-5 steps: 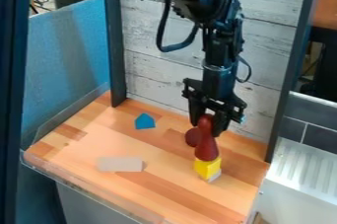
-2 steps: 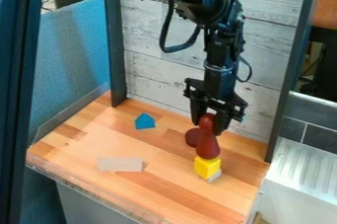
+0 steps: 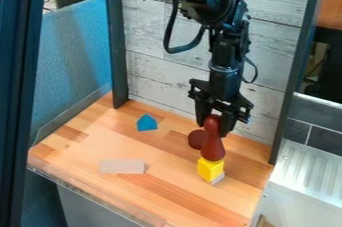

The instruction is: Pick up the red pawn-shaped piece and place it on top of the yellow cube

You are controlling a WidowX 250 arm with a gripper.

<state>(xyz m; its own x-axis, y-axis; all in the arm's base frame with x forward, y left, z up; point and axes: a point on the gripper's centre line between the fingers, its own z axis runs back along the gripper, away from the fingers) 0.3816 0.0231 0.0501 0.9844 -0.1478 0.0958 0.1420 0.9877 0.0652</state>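
The black gripper (image 3: 215, 124) hangs over the back right part of the wooden table, shut on the narrow top of a red cone-shaped piece (image 3: 213, 149). The wide bottom of this piece is at the top of a yellow block (image 3: 210, 170); whether they touch, I cannot tell. Partly hidden under the yellow block is a pale grey block (image 3: 219, 178). Just left of the red piece, a round dark red object (image 3: 196, 139) is partly covered by it. A blue block (image 3: 147, 123) lies farther left, and a flat beige block (image 3: 121, 166) lies nearer the front.
The wooden table (image 3: 167, 191) has a clear raised lip along its front left edge. Behind it stands a whitewashed plank wall (image 3: 160, 56), with dark posts at both sides. A blue partition (image 3: 77, 66) is at left, and a white ridged surface (image 3: 310, 171) at right.
My gripper and the red piece have shifted slightly right in the view. The yellow, grey, blue and beige blocks have stayed in place.
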